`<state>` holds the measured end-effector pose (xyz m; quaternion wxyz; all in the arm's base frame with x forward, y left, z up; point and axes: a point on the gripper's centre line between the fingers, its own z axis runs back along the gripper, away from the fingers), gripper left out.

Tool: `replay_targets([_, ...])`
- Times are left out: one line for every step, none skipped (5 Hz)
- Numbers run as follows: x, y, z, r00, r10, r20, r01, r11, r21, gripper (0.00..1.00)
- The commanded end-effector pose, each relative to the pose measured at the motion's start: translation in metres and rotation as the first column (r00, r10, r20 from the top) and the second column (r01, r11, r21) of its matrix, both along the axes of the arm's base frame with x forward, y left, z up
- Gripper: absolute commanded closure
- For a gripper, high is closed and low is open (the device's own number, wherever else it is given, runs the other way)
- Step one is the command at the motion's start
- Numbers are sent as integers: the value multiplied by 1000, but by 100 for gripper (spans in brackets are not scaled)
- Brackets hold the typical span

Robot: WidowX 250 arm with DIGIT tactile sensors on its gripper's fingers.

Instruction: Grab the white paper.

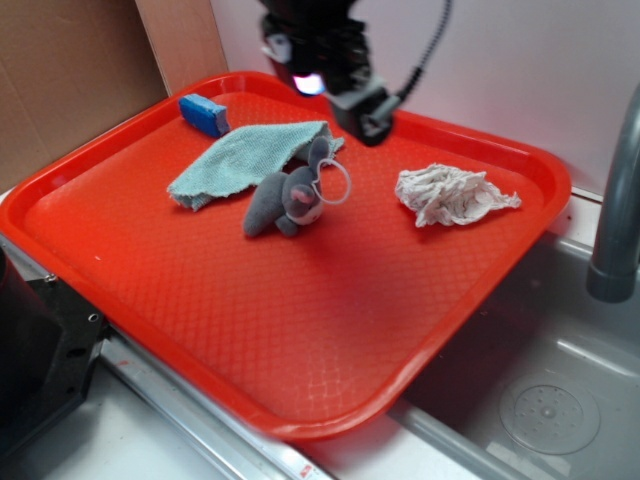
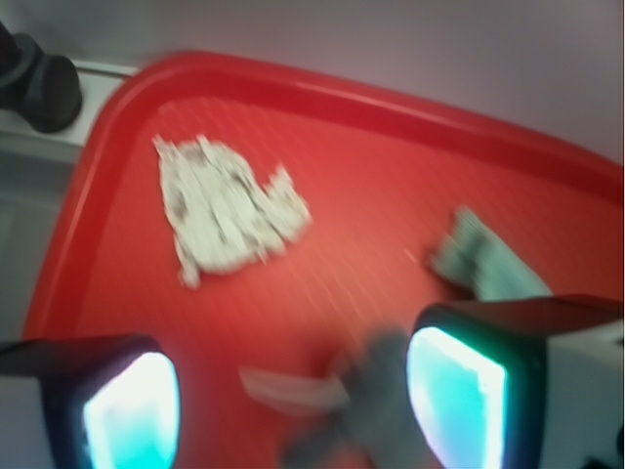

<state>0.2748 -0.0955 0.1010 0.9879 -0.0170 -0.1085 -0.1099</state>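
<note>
Paper on the right of the red tray, well apart from the gripper raised near the back rim over toy and cloth, jaws open and empty, long axis running roughly left-right.

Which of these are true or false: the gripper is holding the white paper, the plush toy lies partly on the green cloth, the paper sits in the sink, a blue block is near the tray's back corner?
1. The gripper holds the white paper. False: its jaws are open and empty, and the paper lies apart on the tray.
2. The grey plush toy touches the green cloth. True.
3. The paper sits in the sink. False: it lies on the red tray.
4. A blue block lies near the tray's back corner. True.
</note>
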Motion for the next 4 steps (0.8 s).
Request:
replay_targets([48, -29, -31, 991, -136, -13, 135, 987, -91, 0])
replay_targets([56, -35, -52, 984, -166, -60, 163, 986, -47, 0])
replay_targets([55, -32, -66, 979, -175, -103, 173, 985, -28, 100])
replay_targets([50, -29, -71, 976, -168, -140, 166, 986, -28, 100])
